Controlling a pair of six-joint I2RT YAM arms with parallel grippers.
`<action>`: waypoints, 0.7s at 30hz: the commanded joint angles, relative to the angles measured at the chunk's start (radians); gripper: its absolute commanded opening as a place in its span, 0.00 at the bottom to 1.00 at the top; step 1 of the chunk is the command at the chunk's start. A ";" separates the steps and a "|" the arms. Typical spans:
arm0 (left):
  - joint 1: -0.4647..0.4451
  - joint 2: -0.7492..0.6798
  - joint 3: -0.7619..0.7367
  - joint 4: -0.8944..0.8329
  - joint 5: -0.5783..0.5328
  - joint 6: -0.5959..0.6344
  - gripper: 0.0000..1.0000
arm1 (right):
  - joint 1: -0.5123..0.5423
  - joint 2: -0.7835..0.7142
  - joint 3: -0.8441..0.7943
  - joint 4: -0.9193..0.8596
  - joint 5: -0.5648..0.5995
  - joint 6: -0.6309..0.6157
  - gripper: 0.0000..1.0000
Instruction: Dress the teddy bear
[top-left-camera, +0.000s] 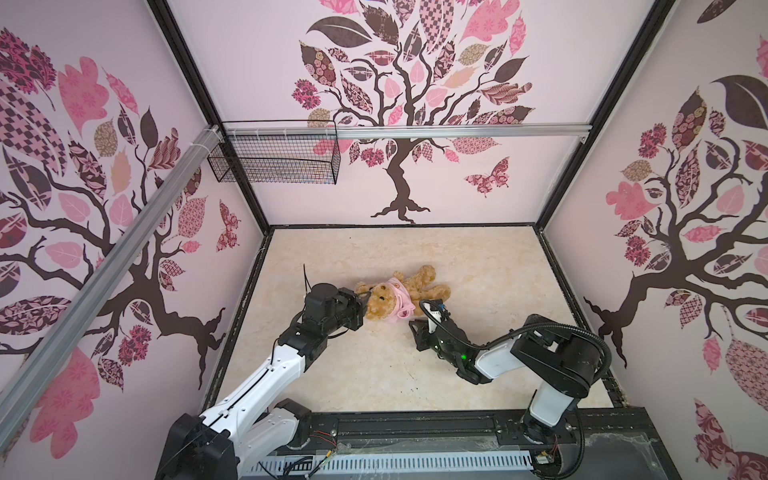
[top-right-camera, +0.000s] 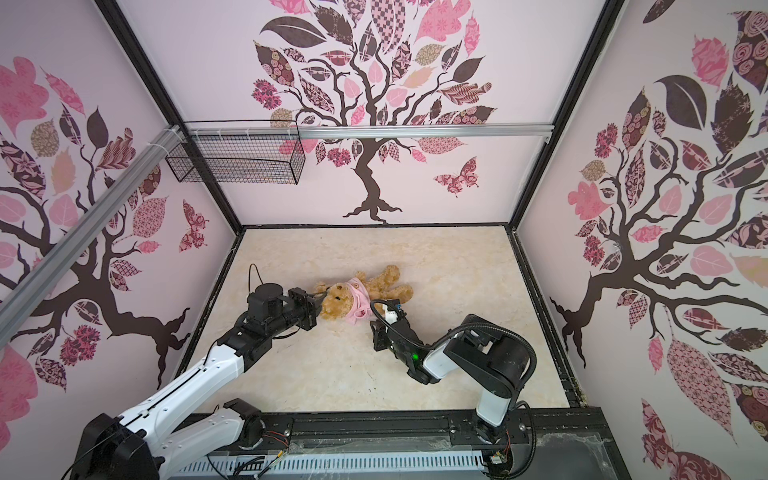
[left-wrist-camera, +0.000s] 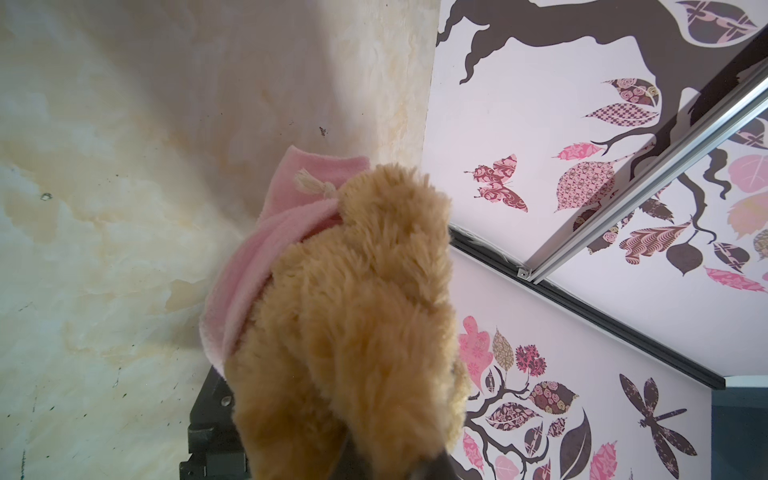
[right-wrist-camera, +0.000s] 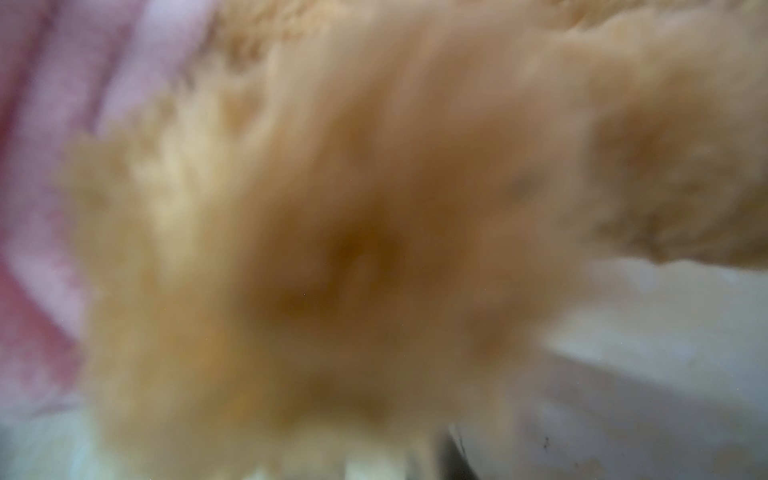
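The teddy bear (top-left-camera: 419, 283) (top-right-camera: 384, 282) is held up by its head over the marbled table (top-left-camera: 374, 374), head to the left and legs to the back right. A small pink shirt (top-left-camera: 401, 296) (top-right-camera: 360, 296) is bunched round its neck and chest. My left gripper (top-left-camera: 365, 297) (top-right-camera: 320, 296) is shut on the fur at the bear's head; in the left wrist view, bear fur (left-wrist-camera: 353, 316) and pink shirt (left-wrist-camera: 266, 249) hide the jaws. My right gripper (top-left-camera: 417, 312) (top-right-camera: 376, 312) presses against the bear's lower body. Blurred fur (right-wrist-camera: 332, 208) and shirt (right-wrist-camera: 41, 166) fill the right wrist view, hiding its fingertips.
A black wire basket (top-left-camera: 274, 160) hangs from the aluminium rail (top-left-camera: 457, 132) at the back left, well above the table. Patterned walls close in the left, back and right sides. A black frame (top-left-camera: 415, 424) runs along the table's front edge.
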 joint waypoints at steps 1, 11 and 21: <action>0.014 0.027 -0.012 0.102 0.040 0.040 0.00 | -0.003 -0.113 -0.025 -0.029 -0.099 -0.047 0.35; 0.027 0.202 0.070 0.137 0.365 0.338 0.00 | -0.091 -0.683 -0.082 -0.509 -0.195 -0.241 0.47; 0.027 0.324 0.026 0.132 0.376 0.615 0.07 | -0.370 -0.349 -0.059 -0.225 -0.396 0.025 0.38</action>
